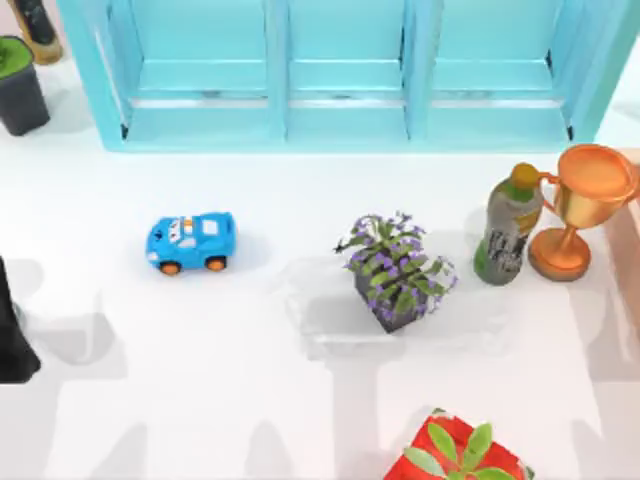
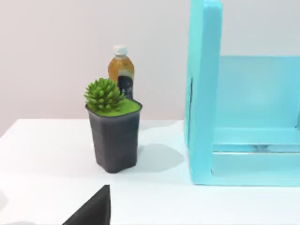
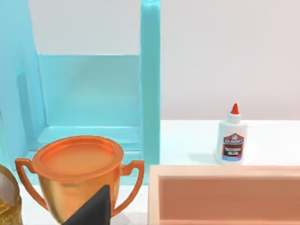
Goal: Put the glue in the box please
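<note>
White tabletop carried the white glue bottle upright behind the pink box, ungrasped; whether either tool was spread, I couldn't tell.

Our left arm appears as a plain matte black mass with a sharp-cornered lower end, without markings, cables or screws that we can make out. On each wrist camera a part of our gripper shows as a flat black wedge with a straight upright edge and a sloping side: left gripper, right gripper.
</note>
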`<state>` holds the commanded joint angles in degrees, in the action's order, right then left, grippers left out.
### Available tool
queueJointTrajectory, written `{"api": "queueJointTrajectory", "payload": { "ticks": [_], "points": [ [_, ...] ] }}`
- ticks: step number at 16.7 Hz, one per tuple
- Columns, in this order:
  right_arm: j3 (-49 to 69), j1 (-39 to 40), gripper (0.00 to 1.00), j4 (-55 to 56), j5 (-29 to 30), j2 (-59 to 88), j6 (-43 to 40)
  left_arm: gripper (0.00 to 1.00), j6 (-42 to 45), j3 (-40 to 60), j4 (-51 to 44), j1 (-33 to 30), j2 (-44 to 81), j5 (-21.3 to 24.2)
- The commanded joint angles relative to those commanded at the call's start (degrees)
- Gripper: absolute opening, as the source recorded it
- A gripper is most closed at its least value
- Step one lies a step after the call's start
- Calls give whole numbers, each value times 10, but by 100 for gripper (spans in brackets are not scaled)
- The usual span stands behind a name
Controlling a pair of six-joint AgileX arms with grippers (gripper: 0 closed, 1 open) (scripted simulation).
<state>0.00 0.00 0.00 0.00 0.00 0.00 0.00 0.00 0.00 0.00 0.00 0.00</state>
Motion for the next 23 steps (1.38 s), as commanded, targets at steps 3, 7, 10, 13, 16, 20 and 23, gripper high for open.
{"api": "queueJointTrajectory", "payload": {
  "ticks": [3,7,10,13,16,20,23],
  "points": [
    [1,-1,100,-1,0,6,-1,100,0,0,0,0,0,0],
    [33,-12,100,4,-7,88,-6,100,0,0,0,0,0,0],
    [94,-25,100,29,-16,212,-11,100,0,0,0,0,0,0],
    [180,-40,100,71,-28,379,-17,100,0,0,0,0,0,0],
    [277,-56,100,119,-43,560,-24,100,0,0,0,0,0,0],
    [402,-78,100,180,-61,791,-35,100,0,0,0,0,0,0],
    [487,-94,100,220,-71,936,-43,100,0,0,0,0,0,0]
  ]
}}
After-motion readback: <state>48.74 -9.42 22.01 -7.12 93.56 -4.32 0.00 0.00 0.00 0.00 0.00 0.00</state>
